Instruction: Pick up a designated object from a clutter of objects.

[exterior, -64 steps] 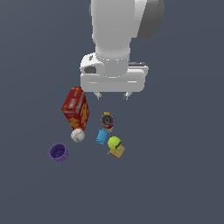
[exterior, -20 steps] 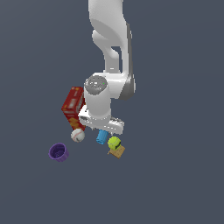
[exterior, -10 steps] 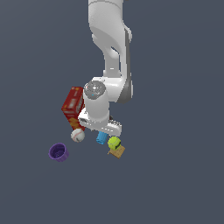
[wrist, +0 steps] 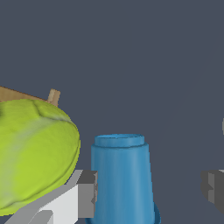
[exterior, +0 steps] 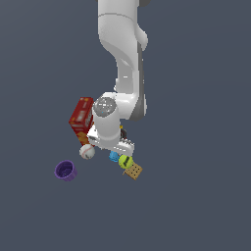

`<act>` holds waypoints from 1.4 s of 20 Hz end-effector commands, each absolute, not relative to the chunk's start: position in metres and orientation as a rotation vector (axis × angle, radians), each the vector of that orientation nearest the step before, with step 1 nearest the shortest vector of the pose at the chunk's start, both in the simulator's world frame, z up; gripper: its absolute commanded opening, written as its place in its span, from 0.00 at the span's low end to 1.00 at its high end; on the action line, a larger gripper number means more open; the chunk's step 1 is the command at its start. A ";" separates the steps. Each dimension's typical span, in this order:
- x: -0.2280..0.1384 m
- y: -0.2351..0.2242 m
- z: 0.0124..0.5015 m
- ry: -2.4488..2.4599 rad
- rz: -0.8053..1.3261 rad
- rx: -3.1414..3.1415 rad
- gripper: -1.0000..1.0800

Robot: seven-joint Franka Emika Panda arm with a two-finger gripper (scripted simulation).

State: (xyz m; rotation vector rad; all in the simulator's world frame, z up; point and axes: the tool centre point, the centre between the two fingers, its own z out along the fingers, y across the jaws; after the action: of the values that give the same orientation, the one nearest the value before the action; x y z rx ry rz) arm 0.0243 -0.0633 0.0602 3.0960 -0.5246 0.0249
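We log the scene from the exterior view's left to its right. A purple cup (exterior: 65,170) sits alone, apart from the rest and nearest the camera on the left. Right of it lies the white baseball (exterior: 87,152), just below the tall red box (exterior: 81,119), which leans at a tilt. The white arm (exterior: 121,73) reaches down over the cluster, its wrist hiding the space just right of the box. Below the wrist we see the small blue piece (exterior: 114,156), the designated object, just left of the yellow-green tennis ball (exterior: 126,162); whether the two touch we cannot tell. The tan square (exterior: 133,170) lies against the ball on its near right side. A dark item (exterior: 123,134) peeks out behind the wrist; too hidden to identify.

In the wrist view, the gripper (wrist: 151,190) is spread wide, grasping nothing. The blue piece (wrist: 121,177) lies on its side between the pads, close to one finger pad (wrist: 87,192) and clear of the other. The tennis ball (wrist: 35,153) sits just outside that nearer finger.
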 end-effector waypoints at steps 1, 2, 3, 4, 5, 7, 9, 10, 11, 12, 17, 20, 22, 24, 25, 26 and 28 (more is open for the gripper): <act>0.020 -0.055 0.041 -0.506 -0.001 3.101 0.96; 0.020 -0.055 0.039 -0.506 0.000 3.100 0.96; 0.020 -0.055 0.037 -0.506 0.000 3.100 0.96; 0.020 -0.055 0.035 -0.506 0.000 3.100 0.96; 0.021 -0.055 0.034 -0.506 0.000 3.100 0.96; 0.021 -0.055 0.034 -0.506 0.000 3.100 0.00; 0.021 -0.055 0.034 -0.506 0.000 3.100 0.00; 0.021 -0.055 0.034 -0.506 0.000 3.100 0.00; 0.021 -0.055 0.034 -0.506 0.000 3.100 0.00; 0.021 -0.055 0.034 -0.506 0.000 3.100 0.00; 0.030 -0.043 0.046 -0.480 0.037 3.113 0.00; 0.030 -0.045 0.049 -0.480 0.037 3.113 0.00; 0.030 -0.048 0.053 -0.480 0.036 3.113 0.00; 0.030 -0.052 0.060 -0.481 0.035 3.113 0.00; 0.029 -0.055 0.065 -0.481 0.035 3.113 0.00; 0.029 -0.058 0.069 -0.482 0.034 3.113 0.00; 0.029 -0.066 0.081 -0.483 0.033 3.112 0.00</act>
State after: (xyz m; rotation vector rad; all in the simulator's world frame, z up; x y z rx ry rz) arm 0.0286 -0.0601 0.0719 3.1127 -0.4809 0.0307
